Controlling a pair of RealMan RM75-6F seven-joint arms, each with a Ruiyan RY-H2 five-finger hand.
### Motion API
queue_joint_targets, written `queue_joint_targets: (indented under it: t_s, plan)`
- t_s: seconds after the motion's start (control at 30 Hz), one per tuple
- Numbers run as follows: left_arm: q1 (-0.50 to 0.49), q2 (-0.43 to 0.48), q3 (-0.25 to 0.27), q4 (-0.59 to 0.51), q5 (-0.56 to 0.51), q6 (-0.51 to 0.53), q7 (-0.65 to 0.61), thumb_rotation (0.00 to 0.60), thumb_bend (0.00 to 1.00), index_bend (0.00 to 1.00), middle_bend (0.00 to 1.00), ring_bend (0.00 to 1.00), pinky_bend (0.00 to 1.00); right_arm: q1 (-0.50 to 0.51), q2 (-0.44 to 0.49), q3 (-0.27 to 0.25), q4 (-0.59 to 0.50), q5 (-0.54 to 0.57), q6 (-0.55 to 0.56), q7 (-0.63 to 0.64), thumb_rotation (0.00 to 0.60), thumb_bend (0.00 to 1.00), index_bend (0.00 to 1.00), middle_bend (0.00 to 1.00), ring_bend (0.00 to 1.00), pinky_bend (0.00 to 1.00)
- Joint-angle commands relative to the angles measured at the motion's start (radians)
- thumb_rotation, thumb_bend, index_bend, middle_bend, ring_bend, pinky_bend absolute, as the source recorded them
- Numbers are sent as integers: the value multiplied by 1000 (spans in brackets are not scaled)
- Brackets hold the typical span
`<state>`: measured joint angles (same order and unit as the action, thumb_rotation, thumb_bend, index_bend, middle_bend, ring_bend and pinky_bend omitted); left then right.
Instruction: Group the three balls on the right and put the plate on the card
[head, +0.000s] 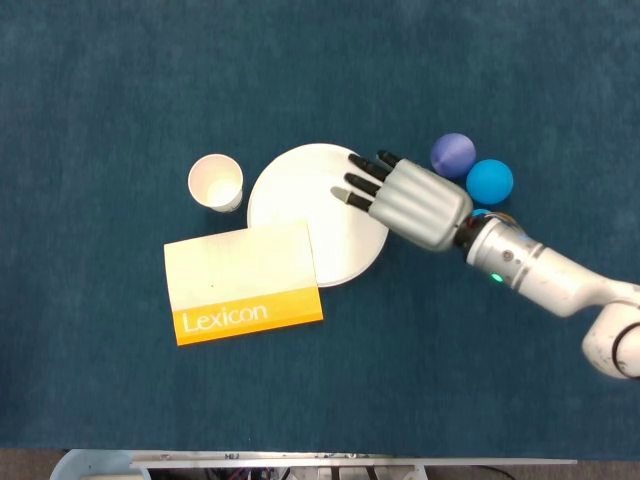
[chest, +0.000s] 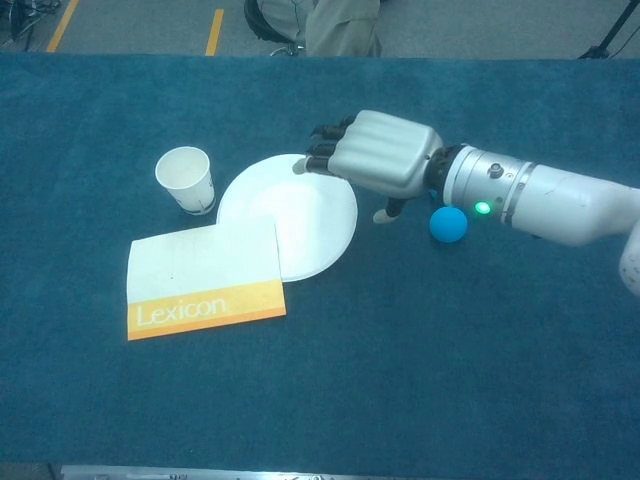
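Card (head: 243, 283) reads "Lexicon" on orange band; plate (head: 300, 205) partly under it; right robot hand (head: 412, 203) open, empty.

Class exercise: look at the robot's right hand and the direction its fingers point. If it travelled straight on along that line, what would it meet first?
The right hand points left across the white plate, raised above it. Carrying straight on, it would probably first reach the paper cup beyond the plate's far edge, though its height is hard to judge.
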<state>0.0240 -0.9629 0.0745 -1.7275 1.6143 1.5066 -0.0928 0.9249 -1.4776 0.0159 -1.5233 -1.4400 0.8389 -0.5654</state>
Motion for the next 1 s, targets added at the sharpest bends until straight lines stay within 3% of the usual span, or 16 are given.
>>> queue_joint_targets:
  t_s: [0.03,0.4,0.83,1.0]
  plan:
    - [-10,4,0,-10,8,-11,6,600,435,357,311,271,195,-7,3,-15,5,-15,-4,2,600,0,148,218,102,268]
    - [-6,-2,7,-15,2,-9,4,600,436,357,311,271,195,-8,-103,-34,136,-35,-38,-9,600,0,148,218,102,268]
    - [1,-5,11,-2,-5,-2,-14,600,436,357,311,271,195,0,-228,-15,274,-61,-32,10,600,1,152,231,102,268]
    - [4,-5,11,4,-8,2,-23,600,436,357,311,271,195,2,-252,-10,303,-78,-20,29,600,71,178,245,102,267]
